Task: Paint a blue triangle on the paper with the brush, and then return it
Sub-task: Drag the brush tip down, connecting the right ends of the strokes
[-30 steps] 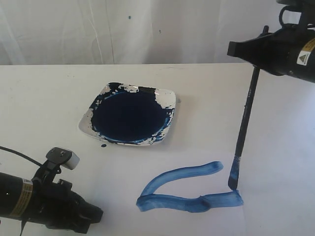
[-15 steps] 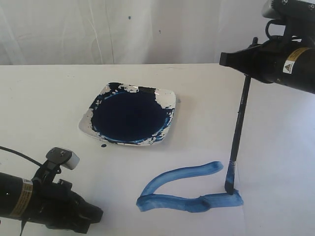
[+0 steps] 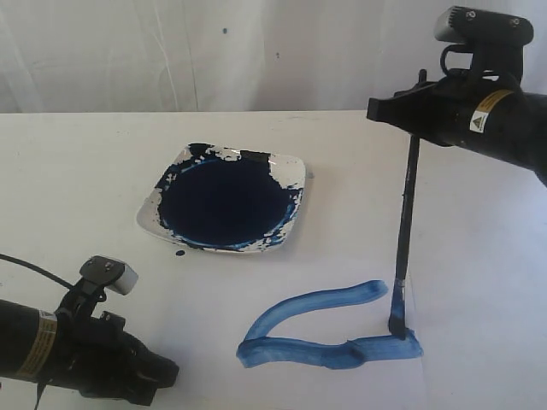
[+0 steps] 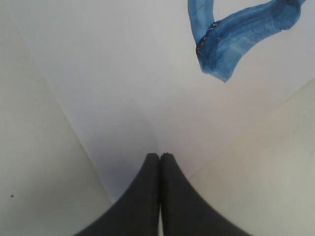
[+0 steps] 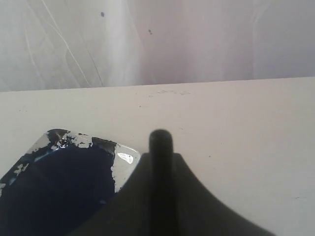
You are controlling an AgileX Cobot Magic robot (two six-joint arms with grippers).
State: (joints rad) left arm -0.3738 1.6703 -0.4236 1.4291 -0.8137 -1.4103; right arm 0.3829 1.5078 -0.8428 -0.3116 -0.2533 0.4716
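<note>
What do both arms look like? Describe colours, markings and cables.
Both are black and tubular. The left arm bears a yellow label, a small grey-white camera box and a thin black cable. The right arm has a yellow-and-white warning sticker and a grey camera on top. The left gripper is plain black, tapering.

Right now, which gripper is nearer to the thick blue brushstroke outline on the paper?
Left. The left gripper lies beside a corner of the blue outline; the right gripper is high above its other end, holding the brush.
</note>
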